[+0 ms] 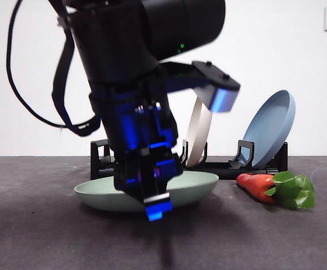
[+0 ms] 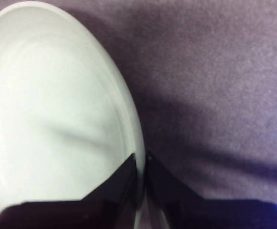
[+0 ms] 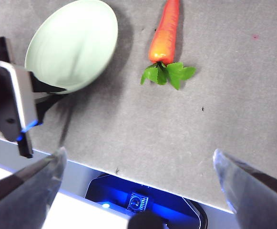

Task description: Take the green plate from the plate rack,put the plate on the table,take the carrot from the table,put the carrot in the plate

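The left gripper (image 2: 141, 164) pinches the rim of the green plate (image 1: 194, 185), its jaws pressed together on the edge so the plate can be lowered flat. The plate lies on the table (image 1: 34, 225) just in front of the rack (image 1: 225, 167), looking level in the front view, so the pinch seems to have little left to do but let go. The rack holds a cream plate (image 1: 200, 135) and a blue plate (image 1: 273, 126), both leaning in their slots. The carrot (image 1: 264, 187) lies on the table beside the green plate, apart from it, leaves pointing away from the plate. The right gripper (image 3: 138, 179) hangs above the table with jaws spread wide and empty, carrot and plate both in its view, apparently placed to go for the carrot once the plate is free.
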Robot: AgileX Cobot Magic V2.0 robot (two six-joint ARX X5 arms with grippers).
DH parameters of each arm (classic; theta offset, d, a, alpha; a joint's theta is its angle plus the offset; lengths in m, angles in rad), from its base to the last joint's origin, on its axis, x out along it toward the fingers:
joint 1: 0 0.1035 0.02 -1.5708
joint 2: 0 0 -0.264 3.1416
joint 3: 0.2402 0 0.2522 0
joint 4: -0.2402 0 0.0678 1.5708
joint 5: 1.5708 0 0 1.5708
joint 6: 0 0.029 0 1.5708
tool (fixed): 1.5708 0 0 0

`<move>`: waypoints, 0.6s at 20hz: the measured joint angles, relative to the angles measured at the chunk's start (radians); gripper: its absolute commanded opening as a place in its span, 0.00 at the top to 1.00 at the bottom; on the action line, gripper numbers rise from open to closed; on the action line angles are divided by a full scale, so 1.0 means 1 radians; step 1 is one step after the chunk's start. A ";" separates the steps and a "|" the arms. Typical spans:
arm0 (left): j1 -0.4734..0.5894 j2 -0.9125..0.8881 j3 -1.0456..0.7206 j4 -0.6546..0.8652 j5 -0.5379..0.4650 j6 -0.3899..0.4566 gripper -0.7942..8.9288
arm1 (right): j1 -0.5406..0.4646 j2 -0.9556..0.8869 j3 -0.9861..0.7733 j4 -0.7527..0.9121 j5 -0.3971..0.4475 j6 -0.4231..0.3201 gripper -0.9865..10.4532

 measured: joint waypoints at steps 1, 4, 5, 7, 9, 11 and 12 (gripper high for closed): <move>-0.001 0.010 0.001 0.002 -0.002 0.003 0.92 | 0.000 0.000 0.000 0.000 0.000 0.002 0.28; -0.001 0.018 0.001 -0.001 0.005 0.001 0.70 | 0.000 0.000 0.000 0.000 0.000 0.003 0.28; -0.001 0.021 0.001 -0.006 0.019 -0.005 0.62 | 0.000 0.003 0.000 0.000 0.000 0.003 0.28; -0.001 0.024 0.004 -0.006 0.013 -0.016 0.60 | 0.000 0.010 0.000 0.000 0.000 0.003 0.28; 0.000 0.024 0.015 -0.007 0.002 -0.029 0.60 | 0.000 0.025 0.000 0.001 0.000 0.003 0.28; -0.001 0.016 0.034 -0.046 0.013 -0.055 0.60 | 0.000 0.053 0.000 0.017 0.000 0.004 0.28; -0.001 0.004 0.048 -0.080 0.015 -0.079 0.60 | 0.001 0.075 0.000 0.044 0.000 0.005 0.28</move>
